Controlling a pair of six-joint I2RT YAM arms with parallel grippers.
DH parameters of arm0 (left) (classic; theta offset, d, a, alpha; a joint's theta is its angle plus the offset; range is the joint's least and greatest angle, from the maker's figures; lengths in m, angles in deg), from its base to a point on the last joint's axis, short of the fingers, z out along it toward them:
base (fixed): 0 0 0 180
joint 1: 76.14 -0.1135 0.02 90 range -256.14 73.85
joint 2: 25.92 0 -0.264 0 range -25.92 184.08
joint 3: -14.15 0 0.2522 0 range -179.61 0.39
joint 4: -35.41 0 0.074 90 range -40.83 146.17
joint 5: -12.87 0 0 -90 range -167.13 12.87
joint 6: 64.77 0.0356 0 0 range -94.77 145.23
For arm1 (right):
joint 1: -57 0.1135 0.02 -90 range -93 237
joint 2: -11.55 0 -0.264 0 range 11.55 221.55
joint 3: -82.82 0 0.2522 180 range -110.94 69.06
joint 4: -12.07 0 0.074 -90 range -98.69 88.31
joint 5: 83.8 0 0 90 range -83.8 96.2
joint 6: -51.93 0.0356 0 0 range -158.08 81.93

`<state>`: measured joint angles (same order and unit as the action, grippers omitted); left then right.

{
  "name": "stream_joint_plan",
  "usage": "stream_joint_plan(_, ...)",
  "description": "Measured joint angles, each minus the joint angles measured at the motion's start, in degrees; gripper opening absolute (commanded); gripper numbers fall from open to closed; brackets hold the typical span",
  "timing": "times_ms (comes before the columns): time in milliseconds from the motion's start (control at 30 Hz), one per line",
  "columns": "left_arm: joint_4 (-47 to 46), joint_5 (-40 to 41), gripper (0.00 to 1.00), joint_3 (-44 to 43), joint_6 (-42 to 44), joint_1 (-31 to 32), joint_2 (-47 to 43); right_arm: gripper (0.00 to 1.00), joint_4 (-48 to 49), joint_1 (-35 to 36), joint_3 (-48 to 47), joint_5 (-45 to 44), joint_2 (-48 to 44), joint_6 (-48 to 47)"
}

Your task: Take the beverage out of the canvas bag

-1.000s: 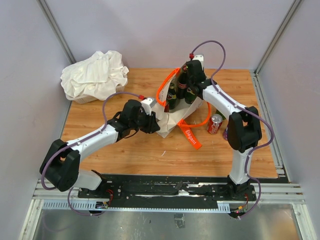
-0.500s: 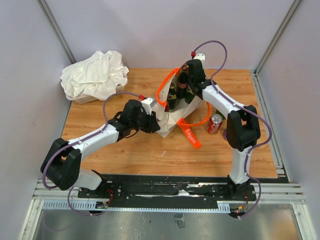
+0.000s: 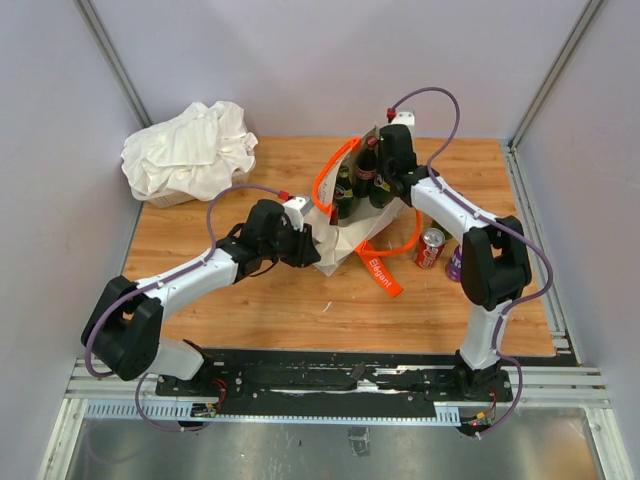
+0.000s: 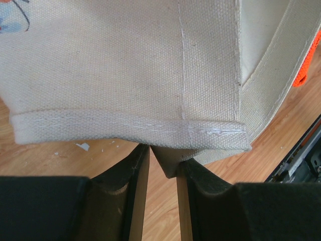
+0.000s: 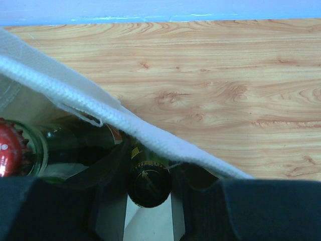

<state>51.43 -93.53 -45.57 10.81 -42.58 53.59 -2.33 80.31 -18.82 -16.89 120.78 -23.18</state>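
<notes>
Canvas bag point(image 3: 345, 238): stands in the middle of the tabletop point(image 3: 250, 290) with its mouth open, orange handles flopped outward and several bottles upright inside.
Left fingers point(image 4: 138, 168): closed on a fold of the bag's hemmed edge, anchoring it on the near-left side.
Right fingers point(image 5: 114, 168): inside the bag's mouth at its far side, closed on the capped top of a dark bottle point(image 5: 148, 187).
Dark bottle: just inside the white canvas rim, beside a red-capped bottle point(image 5: 10, 148).
Step in hand: the grasp looks made, and the lift-out appears to be starting.
Next move: a straight upward pull until the base clears the rim while the left pinch holds the bag down, then a carry to bare wood.
Watch: the rim lies against the bottle and could drag.
</notes>
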Motion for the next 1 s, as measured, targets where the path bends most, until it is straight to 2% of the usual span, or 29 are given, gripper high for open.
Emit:
stream_joint_plan(567,-0.02,-0.2,0.29,0.0,0.48,0.02,0.39,0.01,-2.21,-0.33,1.66,7.69,-5.29,-6.29)
stream_joint_plan(1000,0.04,0.07,0.29,0.0,0.9,0.02,0.39,0.01,-9.22,0.33,-4.92,10.51,-9.11,-11.39)
